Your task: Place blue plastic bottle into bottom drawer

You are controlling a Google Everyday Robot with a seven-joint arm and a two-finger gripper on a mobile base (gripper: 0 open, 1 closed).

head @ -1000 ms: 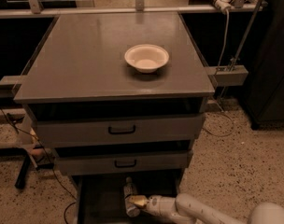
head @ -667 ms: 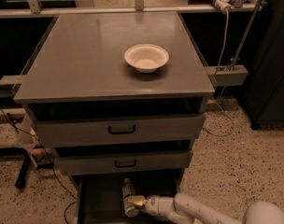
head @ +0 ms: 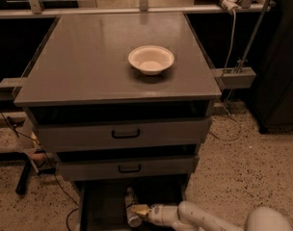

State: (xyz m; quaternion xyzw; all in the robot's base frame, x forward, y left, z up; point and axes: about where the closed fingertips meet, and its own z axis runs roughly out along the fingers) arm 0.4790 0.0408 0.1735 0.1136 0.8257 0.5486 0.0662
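Note:
The blue plastic bottle (head: 131, 201) is a small clear bottle lying lengthwise inside the open bottom drawer (head: 96, 203), cap end toward the cabinet's back. My gripper (head: 139, 211) reaches in low from the right on a white arm (head: 194, 218). It is shut on the bottle's near half, down at the level of the drawer floor. The bottle's near end is partly hidden by the fingers.
A white bowl (head: 151, 59) sits on the grey cabinet top (head: 88, 57). The two upper drawers (head: 125, 134) with black handles are closed above the gripper. Cables lie on the speckled floor at left (head: 40, 162). A dark cabinet (head: 281, 57) stands at right.
The gripper and bottle have shifted very slightly left inside the bottom drawer. Nothing else has moved.

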